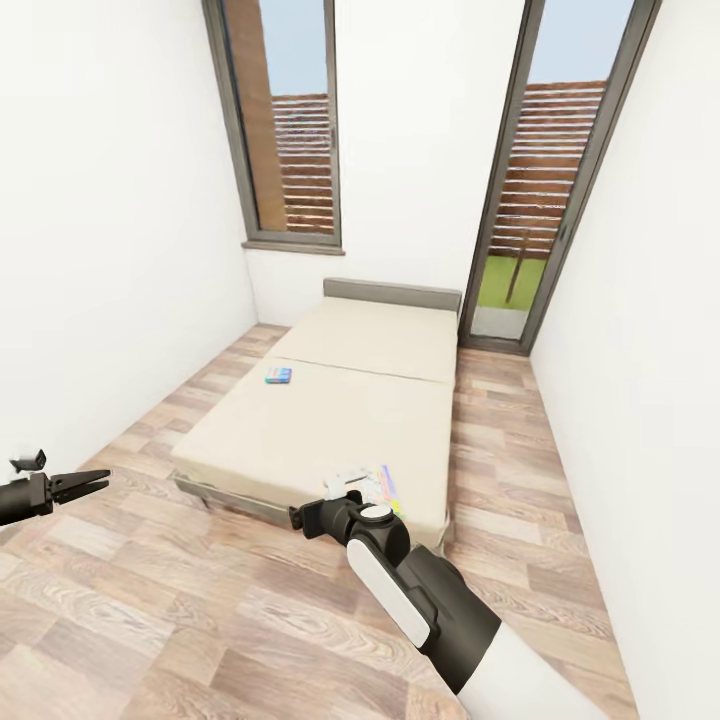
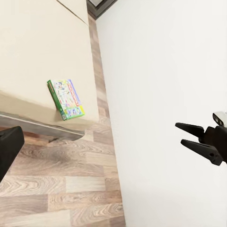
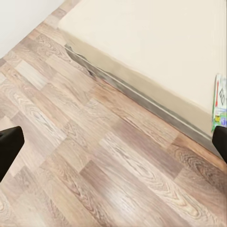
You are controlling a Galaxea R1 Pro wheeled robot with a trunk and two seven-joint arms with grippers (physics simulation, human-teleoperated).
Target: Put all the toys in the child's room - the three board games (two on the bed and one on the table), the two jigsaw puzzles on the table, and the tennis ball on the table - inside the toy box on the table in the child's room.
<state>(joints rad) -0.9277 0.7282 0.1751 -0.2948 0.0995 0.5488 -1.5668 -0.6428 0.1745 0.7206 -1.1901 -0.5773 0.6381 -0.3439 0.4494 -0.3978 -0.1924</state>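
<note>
The bed [image 1: 330, 420] stands ahead with two board games on it. A small teal-blue one [image 1: 278, 376] lies near the mattress's left side. A white one with multicoloured edges [image 1: 385, 490] [image 2: 66, 99] [image 3: 219, 101] rests at the near right corner. My right gripper [image 1: 296, 518] [image 2: 178, 133] hovers open over the floor just in front of that corner, pointing left. My left gripper [image 1: 106, 482] is open at the far left, high above the floor, with nothing held. The table, toy box, jigsaw puzzles and tennis ball are out of view.
White walls close in on both sides. A tall window [image 1: 290, 120] and a glass door [image 1: 545, 180] stand behind the bed. Wood-plank floor [image 1: 180, 620] spreads in front of the bed, with narrower strips along its left and right sides.
</note>
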